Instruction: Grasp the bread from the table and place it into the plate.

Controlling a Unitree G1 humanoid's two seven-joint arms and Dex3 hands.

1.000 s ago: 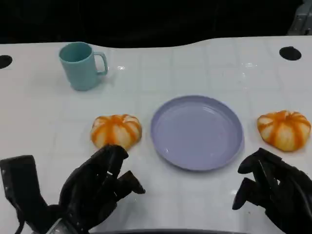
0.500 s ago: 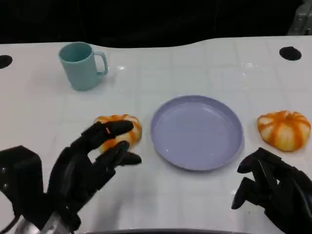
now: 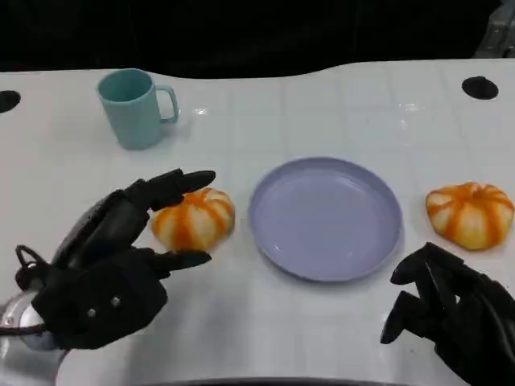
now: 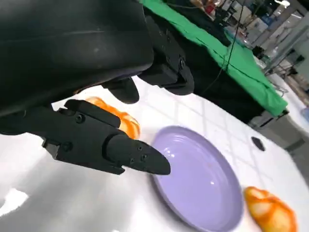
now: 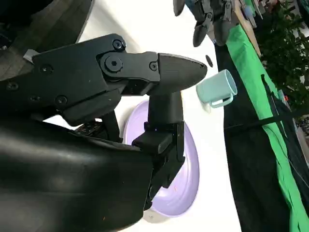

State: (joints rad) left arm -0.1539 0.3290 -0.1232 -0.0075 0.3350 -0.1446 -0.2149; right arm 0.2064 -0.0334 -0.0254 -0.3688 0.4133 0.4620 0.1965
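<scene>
Two buns flank the purple plate [image 3: 325, 218] as the left hand [image 3: 113, 269], fingers spread and empty, hovers near the left bun [image 3: 193, 218], which could skid toward the rim if nudged.

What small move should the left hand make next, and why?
Probably lower the open hand around the near bread. The left hand is open, its fingers spread above that bread, not yet gripping. The plate beside it holds nothing.
</scene>
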